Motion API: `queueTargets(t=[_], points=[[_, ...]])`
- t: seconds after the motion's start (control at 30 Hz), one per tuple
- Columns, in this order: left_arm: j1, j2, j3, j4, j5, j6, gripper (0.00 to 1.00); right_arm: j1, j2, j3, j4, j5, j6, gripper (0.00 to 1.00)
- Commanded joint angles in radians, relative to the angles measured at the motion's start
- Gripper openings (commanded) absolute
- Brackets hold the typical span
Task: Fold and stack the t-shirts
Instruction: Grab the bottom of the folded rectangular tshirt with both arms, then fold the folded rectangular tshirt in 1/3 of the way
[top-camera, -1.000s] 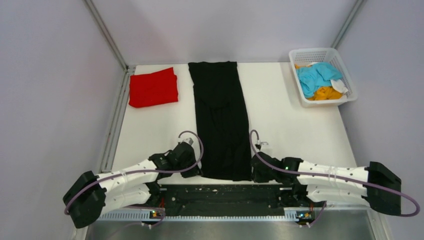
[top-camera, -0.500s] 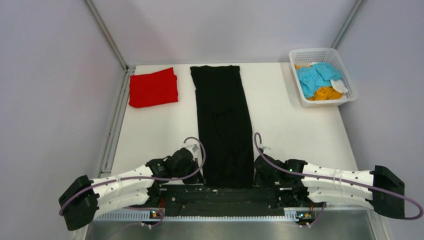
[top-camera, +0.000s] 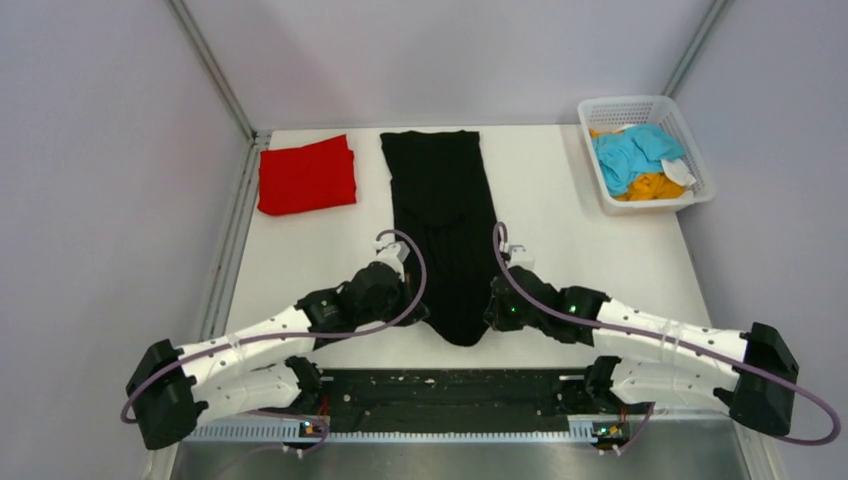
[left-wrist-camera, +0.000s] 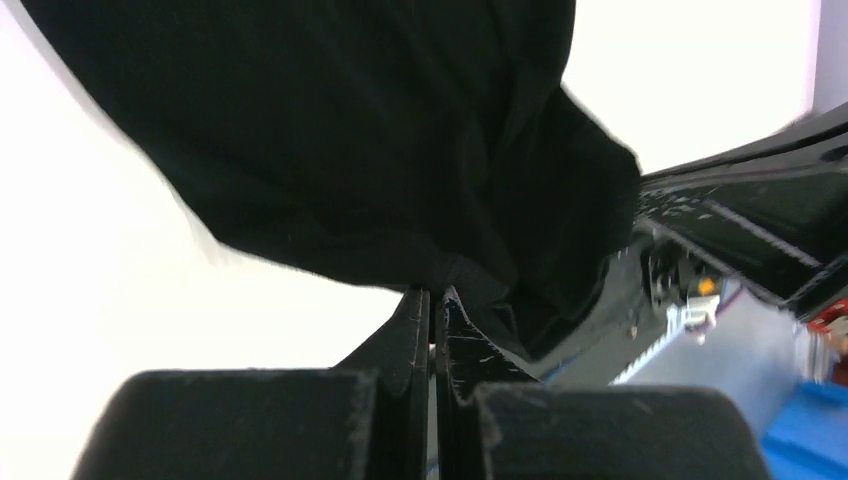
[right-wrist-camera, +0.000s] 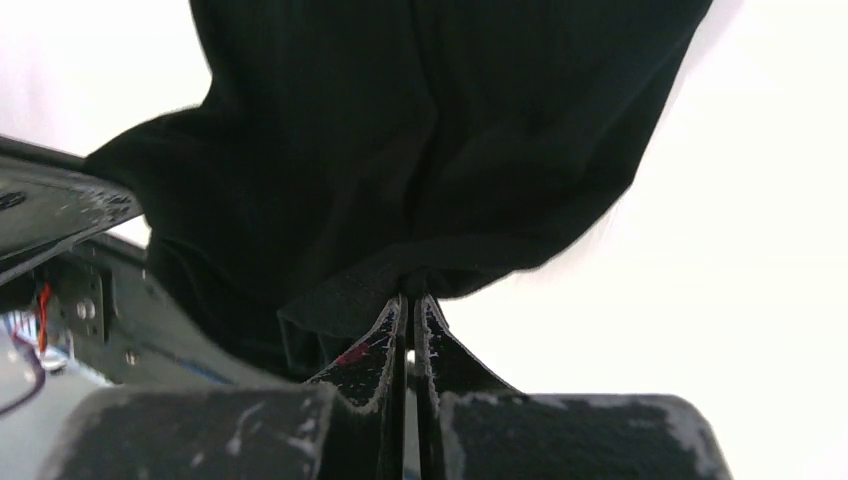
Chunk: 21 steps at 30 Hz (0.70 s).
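Observation:
A long black t-shirt (top-camera: 442, 210), folded into a narrow strip, lies down the middle of the white table (top-camera: 580, 250). My left gripper (top-camera: 412, 312) is shut on its near left corner and my right gripper (top-camera: 492, 312) is shut on its near right corner. Both hold the near hem lifted, and it sags between them. The black cloth fills the left wrist view (left-wrist-camera: 360, 140) above the left gripper (left-wrist-camera: 437, 293), and the right wrist view (right-wrist-camera: 440, 130) above the right gripper (right-wrist-camera: 409, 298). A folded red t-shirt (top-camera: 306, 175) lies at the far left. Light blue (top-camera: 630, 152) and orange (top-camera: 648, 186) shirts lie crumpled in the basket.
A white mesh basket (top-camera: 694, 150) stands at the table's far right corner. A black rail (top-camera: 450, 388) with the arm bases runs along the near edge. Grey walls and metal posts close the table on the left, back and right.
Both grippers have lifted the near hem of the black shirt off the front edge and carried it toward the far side. The shirt's near end now hangs bunched between them.

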<state>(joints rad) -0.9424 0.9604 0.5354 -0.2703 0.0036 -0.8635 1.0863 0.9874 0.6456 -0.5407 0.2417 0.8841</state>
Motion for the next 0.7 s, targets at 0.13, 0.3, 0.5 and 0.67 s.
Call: queueTargets(t=[0.13, 0.3, 0.5, 0.67], points=[[0.159, 0.197, 0.229, -0.001, -0.149, 0.108, 0.0, -0.199, 0.171, 0.173, 0.166, 0.054, -0.215, 0.0], [0.315, 0.3, 0.316, 0.007, -0.12, 0.106, 0.0, -0.327, 0.264, 0.238, 0.243, -0.01, -0.282, 0.0], [0.399, 0.379, 0.412, 0.019, -0.163, 0.127, 0.0, -0.423, 0.367, 0.351, 0.284, -0.01, -0.365, 0.0], [0.458, 0.455, 0.48, 0.028, -0.146, 0.146, 0.0, -0.477, 0.471, 0.445, 0.314, -0.054, -0.411, 0.0]])
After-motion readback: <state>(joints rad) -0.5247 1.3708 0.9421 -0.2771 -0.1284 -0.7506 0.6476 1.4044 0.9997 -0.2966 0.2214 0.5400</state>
